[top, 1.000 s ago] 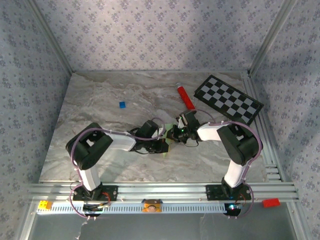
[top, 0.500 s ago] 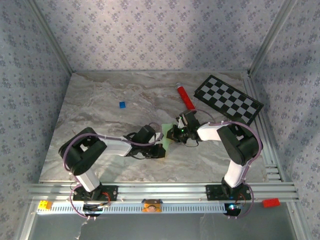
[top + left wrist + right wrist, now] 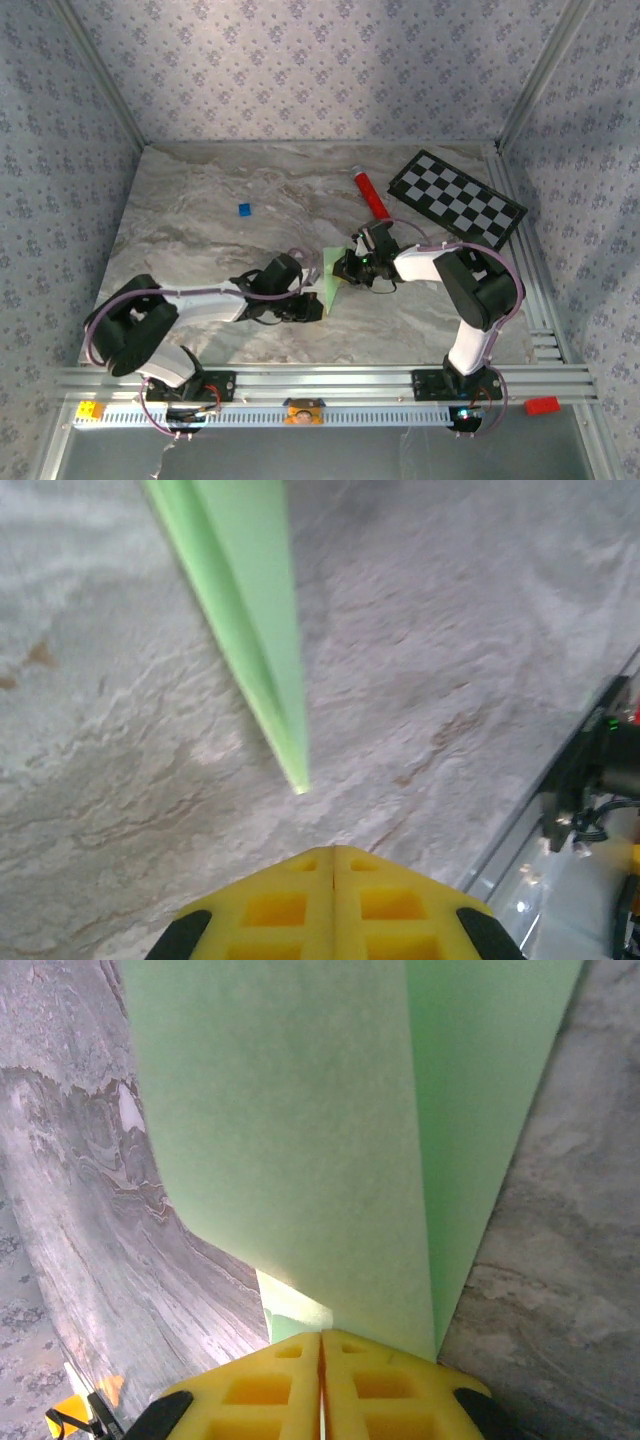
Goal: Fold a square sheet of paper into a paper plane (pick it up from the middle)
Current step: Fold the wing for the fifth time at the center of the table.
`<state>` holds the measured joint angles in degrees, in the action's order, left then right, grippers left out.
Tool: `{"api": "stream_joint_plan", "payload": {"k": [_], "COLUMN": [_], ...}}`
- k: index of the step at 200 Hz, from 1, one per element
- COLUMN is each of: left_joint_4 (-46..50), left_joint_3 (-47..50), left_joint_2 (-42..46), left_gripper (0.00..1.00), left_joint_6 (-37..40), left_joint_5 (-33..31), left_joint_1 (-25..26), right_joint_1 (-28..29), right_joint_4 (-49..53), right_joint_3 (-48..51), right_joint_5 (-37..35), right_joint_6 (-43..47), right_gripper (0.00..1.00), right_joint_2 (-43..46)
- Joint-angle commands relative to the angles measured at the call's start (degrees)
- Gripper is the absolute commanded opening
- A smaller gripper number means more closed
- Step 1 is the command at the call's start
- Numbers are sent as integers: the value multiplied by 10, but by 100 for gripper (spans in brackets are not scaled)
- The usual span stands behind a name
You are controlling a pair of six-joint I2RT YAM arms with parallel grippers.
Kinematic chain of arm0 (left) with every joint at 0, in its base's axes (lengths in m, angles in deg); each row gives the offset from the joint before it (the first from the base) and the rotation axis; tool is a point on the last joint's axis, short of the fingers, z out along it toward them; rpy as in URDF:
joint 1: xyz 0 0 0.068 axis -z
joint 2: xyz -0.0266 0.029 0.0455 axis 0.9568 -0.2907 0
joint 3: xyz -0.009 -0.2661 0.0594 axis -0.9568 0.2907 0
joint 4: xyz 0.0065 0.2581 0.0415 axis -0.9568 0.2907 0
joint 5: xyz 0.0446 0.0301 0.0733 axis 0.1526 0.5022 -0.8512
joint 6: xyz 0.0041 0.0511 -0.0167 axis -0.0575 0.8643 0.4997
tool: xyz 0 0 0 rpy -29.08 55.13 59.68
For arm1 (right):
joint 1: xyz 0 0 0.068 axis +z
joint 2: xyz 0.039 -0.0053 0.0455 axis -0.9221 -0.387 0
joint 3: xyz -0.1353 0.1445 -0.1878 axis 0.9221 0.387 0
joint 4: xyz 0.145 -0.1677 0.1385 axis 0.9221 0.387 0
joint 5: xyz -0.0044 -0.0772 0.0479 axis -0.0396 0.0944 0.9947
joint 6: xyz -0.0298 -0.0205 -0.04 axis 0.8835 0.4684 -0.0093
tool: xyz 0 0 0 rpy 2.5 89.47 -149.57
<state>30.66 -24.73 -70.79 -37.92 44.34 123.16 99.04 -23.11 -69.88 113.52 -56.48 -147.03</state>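
The paper plane [image 3: 331, 272] is the pale green sheet folded into a narrow pointed dart, standing on edge at the table's middle. My right gripper [image 3: 345, 268] is shut on its right end. In the right wrist view the green layers [image 3: 300, 1140] rise straight out of the closed yellow fingertips of the right gripper [image 3: 321, 1335]. My left gripper [image 3: 312, 308] hangs low over the table just left and near of the dart, shut and empty. In the left wrist view the dart's sharp tip [image 3: 297, 780] points at the left gripper [image 3: 333, 852], a short gap apart.
A red tube [image 3: 371, 195] and a black-and-white checkerboard [image 3: 457, 197] lie at the back right. A tiny blue square [image 3: 244, 209] sits back left. The aluminium rail [image 3: 320, 382] runs along the near edge, just right of the left gripper's view.
My left arm has swung left and risen a little, drawing its shut gripper back off the paper. More of the green dart now shows. The right arm has held still.
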Motion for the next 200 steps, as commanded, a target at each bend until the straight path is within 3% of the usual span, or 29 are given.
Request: {"api": "stream_joint_plan", "payload": {"k": [1,42,104,200], "left_joint_4": [-12,-40,-45,22], "left_joint_3": [-31,-102,-143,-99], "left_joint_2": [0,-81,-158,-198], "left_gripper": [0,0,0,0], "left_joint_6": [0,-4,-4,28], "left_joint_5": [3,29,-3,-76], "left_joint_1": [-25,-46,-46,-31], "right_joint_1": [7,10,13,9], "right_joint_4": [44,34,29,31], "right_joint_3": [14,15,17,18], "right_joint_5": [-63,-60,-59,-56], "right_joint_6": [-13,-27,-32,-29], "right_gripper": [10,11,11,12], "right_joint_2": [-34,-33,-32,-11]}}
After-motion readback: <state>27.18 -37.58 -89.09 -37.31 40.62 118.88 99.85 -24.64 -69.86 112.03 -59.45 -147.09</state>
